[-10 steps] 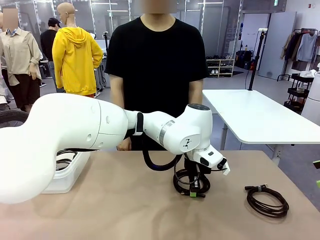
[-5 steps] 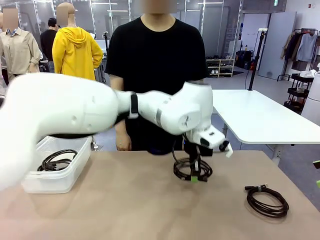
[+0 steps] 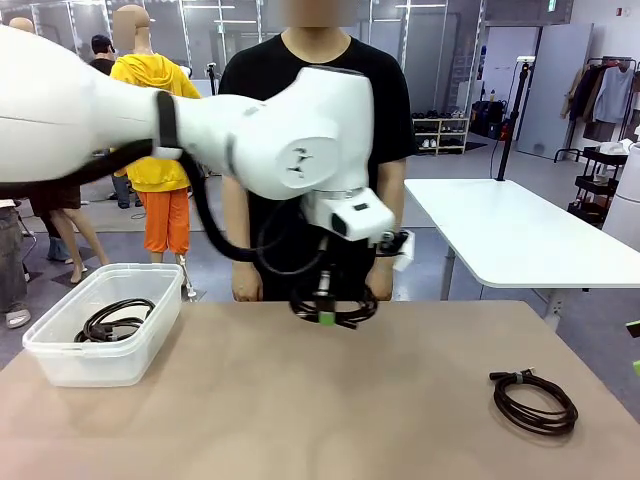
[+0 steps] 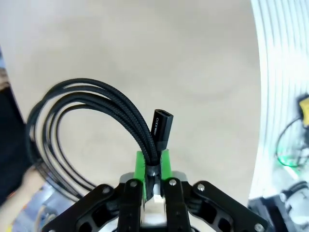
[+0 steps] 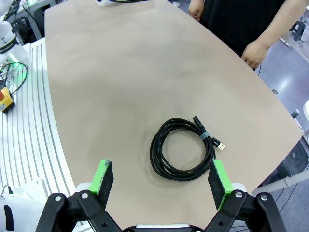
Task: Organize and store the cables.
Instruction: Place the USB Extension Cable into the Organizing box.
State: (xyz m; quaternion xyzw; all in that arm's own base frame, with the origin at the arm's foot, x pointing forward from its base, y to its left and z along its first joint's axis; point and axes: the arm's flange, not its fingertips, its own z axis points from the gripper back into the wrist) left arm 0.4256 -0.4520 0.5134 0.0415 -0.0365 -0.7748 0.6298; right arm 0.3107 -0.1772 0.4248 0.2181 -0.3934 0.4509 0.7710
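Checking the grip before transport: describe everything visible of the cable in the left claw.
The held cable is a thin black cord with a braided-looking jacket, wound into several loops. The left claw is shut on the bundled strands, green pads pinching both sides. A chunky black plug end with small white print sticks up beside the pads. In the front view the coil hangs clear above the table.

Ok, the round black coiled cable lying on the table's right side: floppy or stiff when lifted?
Probably floppy: the black coiled cable lies in thin, loose, uneven loops on the tan table. Its small tie binds just one spot, so the opposite side would likely sag when pinched. Lying flat, it should slide rather than roll if pushed.
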